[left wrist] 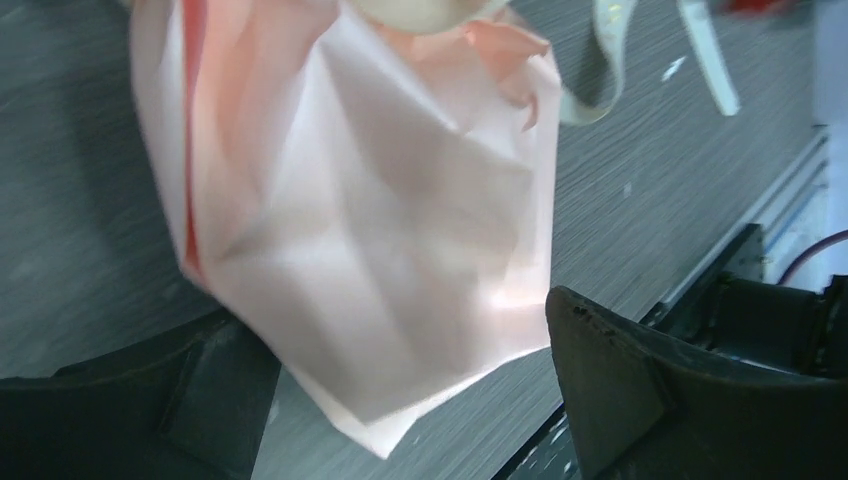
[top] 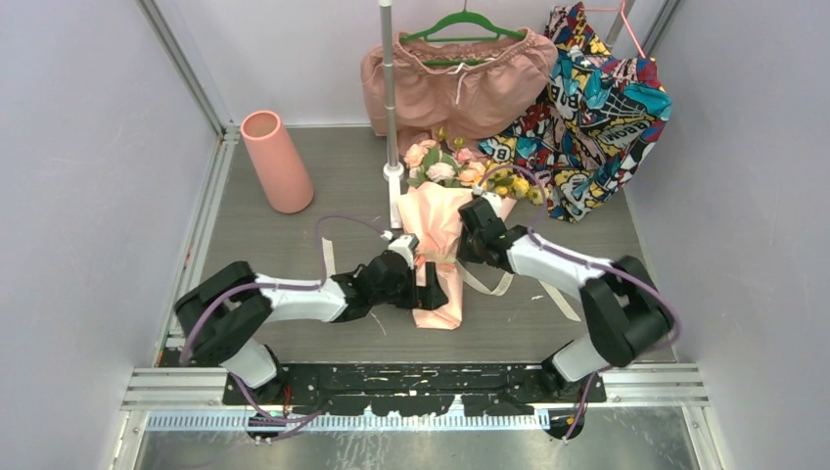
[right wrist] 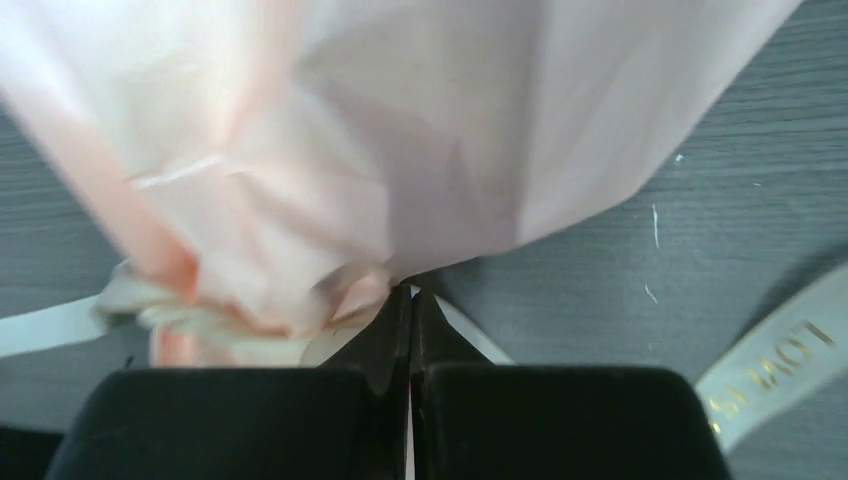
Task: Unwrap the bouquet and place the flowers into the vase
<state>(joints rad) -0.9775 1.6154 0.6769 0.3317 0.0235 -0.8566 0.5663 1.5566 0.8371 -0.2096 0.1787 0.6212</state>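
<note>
bouquet (top: 438, 235) lying flat mid desk (top: 294, 235), flowers (top: 460, 174) toward the back, left fingers (left wrist: 620, 390) spread wide either side of the bottom tip of the wrap (left wrist: 380, 230), right fingers (right wrist: 390, 335) pinched shut against the wrap by the ribbon knot (right wrist: 150, 310), vase (top: 276, 162) upright far left, well apart

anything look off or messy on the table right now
The bouquet lies flat on the table with its paper crumpled. Its cream ribbon is still tied, but its ends trail loose across the surface beside it. A few small pale scraps are scattered nearby. The vase stands upright, apart from the mess.
</note>
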